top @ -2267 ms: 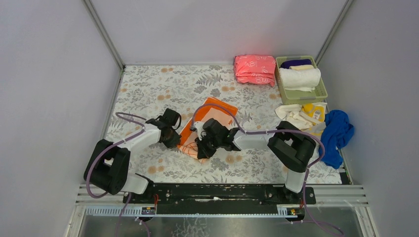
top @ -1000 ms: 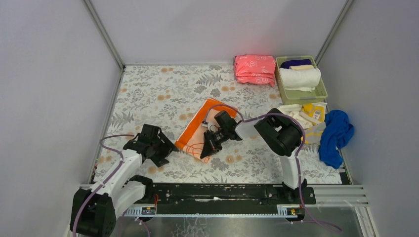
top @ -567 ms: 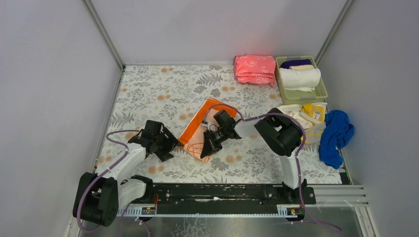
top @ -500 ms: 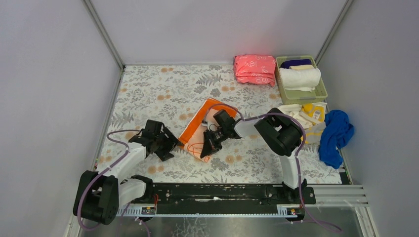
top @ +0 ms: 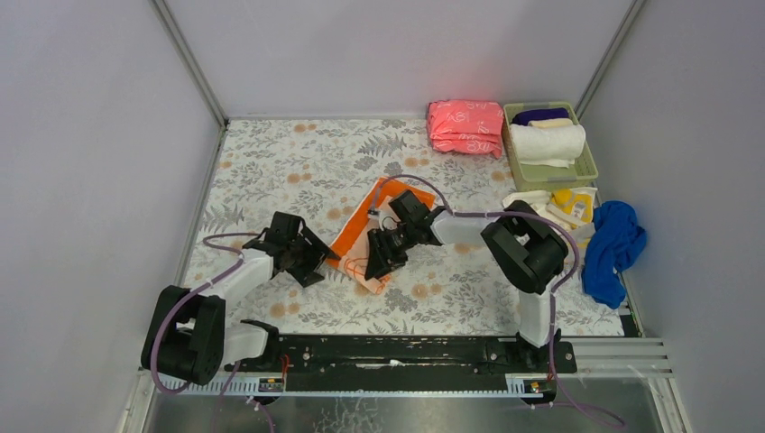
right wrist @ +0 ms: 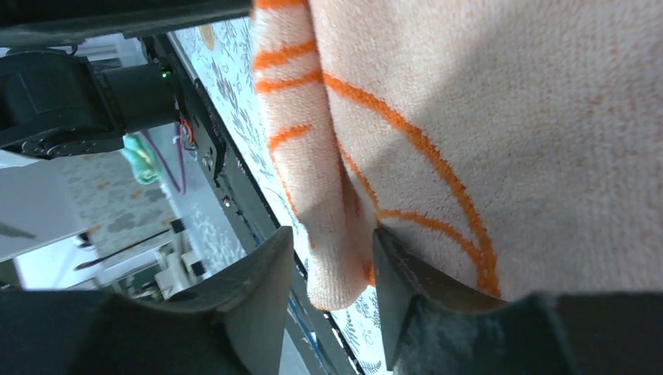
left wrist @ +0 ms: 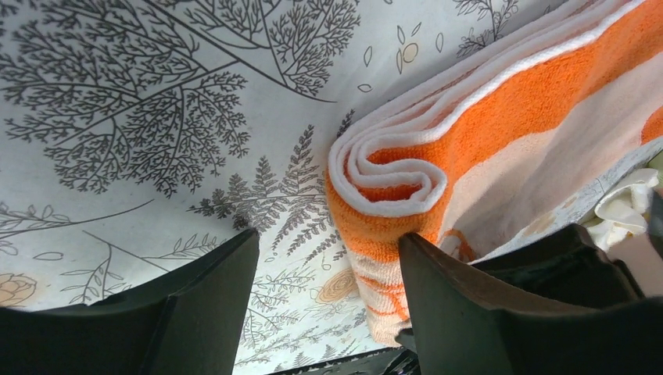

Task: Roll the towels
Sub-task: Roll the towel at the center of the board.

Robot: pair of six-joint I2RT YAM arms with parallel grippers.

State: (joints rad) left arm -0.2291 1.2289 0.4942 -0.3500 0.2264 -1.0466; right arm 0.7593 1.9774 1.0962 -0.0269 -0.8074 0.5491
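Orange terry towel w/ white pattern (top: 354, 236) (left wrist: 500, 117) lies mid-table on the floral-print table cover (top: 271, 162), running diagonally from near-left to far-right. In the left wrist view its near-left end is curled into a loose spiral. The rest lies flat.

My left gripper (top: 316, 262) (left wrist: 328, 238) sits low at cover level, right at that curled end. Jaws are wide and hold nothing. One finger (left wrist: 205, 301) stands clear over bare cover. The other finger (left wrist: 477, 312) is close against the roll's side; can't tell if it's touching.

My right gripper (top: 377, 262) (right wrist: 335, 258) is at the towel's near edge, approx opposite my left one. Jaws are parted, w/ a narrow gap. A floppy corner of the towel sits in that gap, against one finger (right wrist: 406, 289), w/ a sliver of background showing btwn cloth and the other finger (right wrist: 254, 293). Cloth doesn't look pinched.

Far-right corner:
- Folded pink stack w/ white pattern (top: 465, 127).
- Beside it, a pale green plastic basket (top: 591, 168) holding a rolled white towel (top: 547, 142), w/ a dark blue cloth (top: 539, 115) behind that.

Just near of the basket is a loose heap:
- Cream-white towels (top: 530, 207).
- Yellow towel w/ white print (top: 574, 204).
- Crumpled royal blue towel (top: 615, 242) at the table's right edge.

All are well apart from both my grippers.
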